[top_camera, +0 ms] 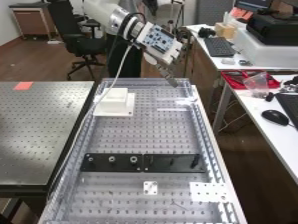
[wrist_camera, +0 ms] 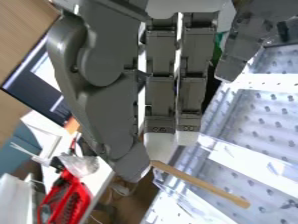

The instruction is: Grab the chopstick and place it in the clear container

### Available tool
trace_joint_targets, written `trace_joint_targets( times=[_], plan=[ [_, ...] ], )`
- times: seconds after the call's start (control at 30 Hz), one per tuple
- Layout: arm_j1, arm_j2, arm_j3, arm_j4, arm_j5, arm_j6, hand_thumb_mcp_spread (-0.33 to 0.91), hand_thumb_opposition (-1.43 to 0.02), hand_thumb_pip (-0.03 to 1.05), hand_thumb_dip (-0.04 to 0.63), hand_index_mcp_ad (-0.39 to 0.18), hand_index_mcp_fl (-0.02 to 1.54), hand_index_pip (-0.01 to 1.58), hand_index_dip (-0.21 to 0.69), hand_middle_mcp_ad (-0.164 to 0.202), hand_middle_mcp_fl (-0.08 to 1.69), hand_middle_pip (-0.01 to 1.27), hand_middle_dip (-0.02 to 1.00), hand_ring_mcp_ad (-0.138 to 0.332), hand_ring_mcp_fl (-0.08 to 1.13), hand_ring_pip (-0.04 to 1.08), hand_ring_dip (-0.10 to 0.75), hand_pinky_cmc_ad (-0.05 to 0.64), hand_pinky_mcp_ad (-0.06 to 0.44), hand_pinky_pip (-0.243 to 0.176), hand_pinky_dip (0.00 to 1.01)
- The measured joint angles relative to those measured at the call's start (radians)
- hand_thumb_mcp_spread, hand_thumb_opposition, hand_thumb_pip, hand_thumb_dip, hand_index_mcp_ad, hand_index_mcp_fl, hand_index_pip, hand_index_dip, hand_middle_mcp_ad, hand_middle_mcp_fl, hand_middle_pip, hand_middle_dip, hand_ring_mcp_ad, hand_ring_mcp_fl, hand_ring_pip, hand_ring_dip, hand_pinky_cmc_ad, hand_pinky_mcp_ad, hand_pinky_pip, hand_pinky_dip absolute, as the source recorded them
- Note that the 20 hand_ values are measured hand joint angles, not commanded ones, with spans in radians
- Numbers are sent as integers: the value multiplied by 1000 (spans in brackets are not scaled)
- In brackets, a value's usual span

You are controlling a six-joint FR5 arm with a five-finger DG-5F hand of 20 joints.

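Note:
In the high view the hand is over the far end of the bench, pointing down toward its far right part. The wrist view has the hand with its thumb tip and pale fingertips close together, pinching one end of a light wooden chopstick. The rest of the stick juts out at a slant above clear, shiny walls. Those walls belong to a clear container, seen at the bench's far right in the high view as faint bright edges. The pinched end is partly hidden by the thumb.
On the perforated bench stand a white block and a black bar. Right of it are a desk with a mouse and a red tray.

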Motion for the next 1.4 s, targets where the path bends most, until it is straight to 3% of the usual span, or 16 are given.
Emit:
trace_joint_targets(
  times=[0.37, 0.8, 1.4],
  plan=[
    [-21, -69, 86, -137, -44, 73, 656, -1093, 501, 284, -98, 988, 906, 42, 52, 1045, 606, 742, 37, 927, 96, 546, 380, 265, 66, 159],
    [-29, -143, 179, -243, -58, 107, 637, -1098, 517, 284, -98, 991, 890, 51, 52, 1054, 606, 735, 37, 927, 98, 534, 361, 265, 66, 171],
    [-53, -292, 421, -467, -81, 125, 623, -1114, 517, 284, -105, 1023, 843, 79, 52, 1047, 609, 730, 35, 941, 98, 534, 346, 265, 51, 260]
  ],
)
